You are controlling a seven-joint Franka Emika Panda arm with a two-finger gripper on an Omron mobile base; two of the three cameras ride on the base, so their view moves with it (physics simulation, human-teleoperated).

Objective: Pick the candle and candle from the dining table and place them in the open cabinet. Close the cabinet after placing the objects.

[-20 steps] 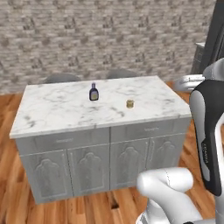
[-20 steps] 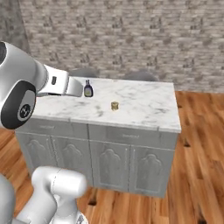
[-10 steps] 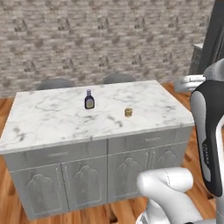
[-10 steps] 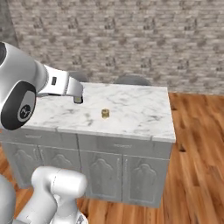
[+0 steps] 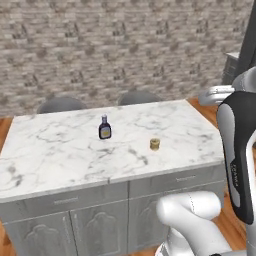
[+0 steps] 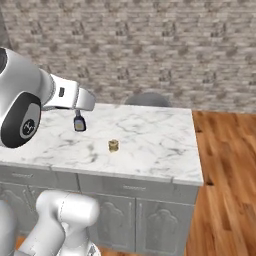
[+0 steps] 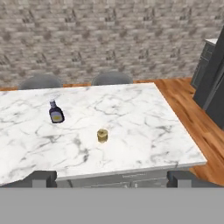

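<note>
One squat tan-gold candle (image 7: 102,135) and one dark blue labelled bottle (image 7: 55,113) stand on the white, grey-veined marble surface (image 7: 140,122), well apart, the bottle further back and to the left. In the hand view the candle sits ahead of the hand (image 7: 111,178), roughly centred between its two dark fingertips (image 7: 41,178), which stand spread wide with nothing between them. Two grey rounded chair backs (image 7: 111,78) show behind the surface, against a rough stone wall (image 7: 109,35)

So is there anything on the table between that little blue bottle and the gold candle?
No. Between the bottle and the candle lies only bare marble table, plain in the hand view.
</note>
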